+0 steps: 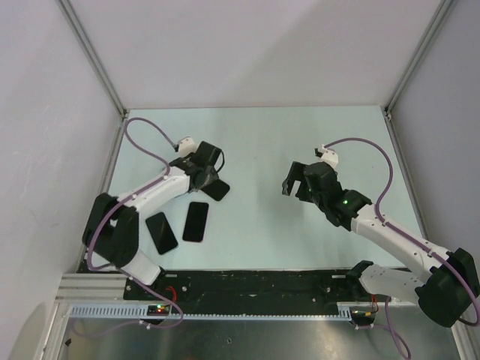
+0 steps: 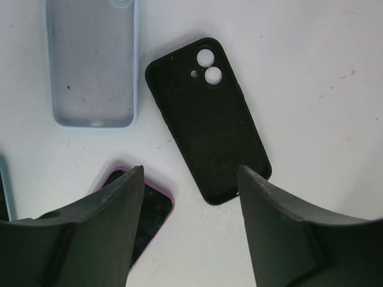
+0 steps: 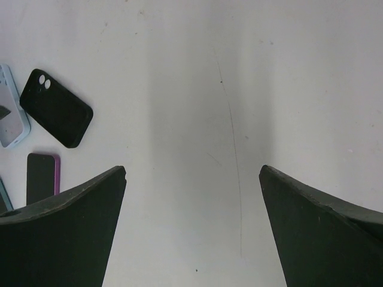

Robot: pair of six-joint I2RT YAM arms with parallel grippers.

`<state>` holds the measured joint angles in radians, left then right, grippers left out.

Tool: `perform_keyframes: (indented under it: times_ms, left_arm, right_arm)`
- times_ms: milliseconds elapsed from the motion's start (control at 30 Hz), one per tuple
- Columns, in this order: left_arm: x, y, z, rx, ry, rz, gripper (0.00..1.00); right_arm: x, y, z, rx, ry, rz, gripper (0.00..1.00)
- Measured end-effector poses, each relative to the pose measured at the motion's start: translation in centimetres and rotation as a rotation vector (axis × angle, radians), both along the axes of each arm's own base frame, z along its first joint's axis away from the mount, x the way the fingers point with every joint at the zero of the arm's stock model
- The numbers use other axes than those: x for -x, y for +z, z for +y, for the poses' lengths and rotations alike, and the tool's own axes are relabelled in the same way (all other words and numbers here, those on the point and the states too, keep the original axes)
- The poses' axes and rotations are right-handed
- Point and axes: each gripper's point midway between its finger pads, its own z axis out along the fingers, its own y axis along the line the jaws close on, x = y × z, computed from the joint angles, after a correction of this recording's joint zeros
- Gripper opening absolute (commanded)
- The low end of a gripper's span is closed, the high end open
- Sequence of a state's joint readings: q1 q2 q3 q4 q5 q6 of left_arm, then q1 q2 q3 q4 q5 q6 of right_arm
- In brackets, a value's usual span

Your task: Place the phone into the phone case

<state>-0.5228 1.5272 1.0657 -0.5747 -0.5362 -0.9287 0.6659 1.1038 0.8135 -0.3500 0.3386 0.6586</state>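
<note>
The phone case (image 2: 93, 60) is an empty pale-blue shell lying open side up at the upper left of the left wrist view. It also shows at the left edge of the right wrist view (image 3: 9, 116); in the top view my left arm hides it. The phone (image 2: 152, 206), a dark slab with a pink rim, lies flat, partly behind my left finger (image 2: 114, 221); it also shows in the top view (image 1: 196, 221). My left gripper (image 2: 190, 170) is open and empty above the table between the phone and a black case. My right gripper (image 3: 192, 168) is open and empty over bare table, far from them.
A black case (image 2: 206, 119) with two camera holes lies just right of the phone case, also in the top view (image 1: 217, 188). Another dark slab with a pale teal rim (image 1: 161, 232) lies left of the phone. Grey walls with metal posts (image 1: 90, 52) enclose the table.
</note>
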Motion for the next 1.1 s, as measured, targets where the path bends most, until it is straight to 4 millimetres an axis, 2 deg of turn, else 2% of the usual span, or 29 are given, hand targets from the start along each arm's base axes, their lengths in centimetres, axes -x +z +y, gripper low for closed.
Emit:
perform_keyframes:
  times_ms: [133, 300, 533, 833, 967, 1100]
  left_arm:
    - [-1.3, -1.4, -0.2, -0.003, 0.034, 0.030, 0.59]
    - [-2.3, -3.6, 0.8, -0.003, 0.096, 0.079, 0.52]
    - [-2.8, -6.0, 1.4, -0.003, 0.132, 0.138, 0.45]
    - [-2.7, -7.4, 0.9, 0.031, 0.151, 0.174, 0.38]
    - [-2.6, -7.6, 0.8, 0.041, 0.163, 0.177, 0.25]
    - [-2.3, -7.9, 0.9, 0.040, 0.176, 0.190, 0.05]
  right_arm:
    - [0.1, 0.1, 0.1, -0.005, 0.006, 0.002, 1.00]
    - [0.3, 0.1, -0.1, -0.003, 0.005, 0.004, 1.00]
    - [0.6, -0.3, -0.3, 0.010, 0.005, 0.022, 1.00]
    - [0.6, -0.4, -0.5, 0.013, 0.000, 0.026, 1.00]
    - [0.5, -0.4, -0.6, 0.014, -0.003, 0.027, 1.00]
    - [0.5, -0.4, -0.7, 0.013, -0.005, 0.027, 1.00]
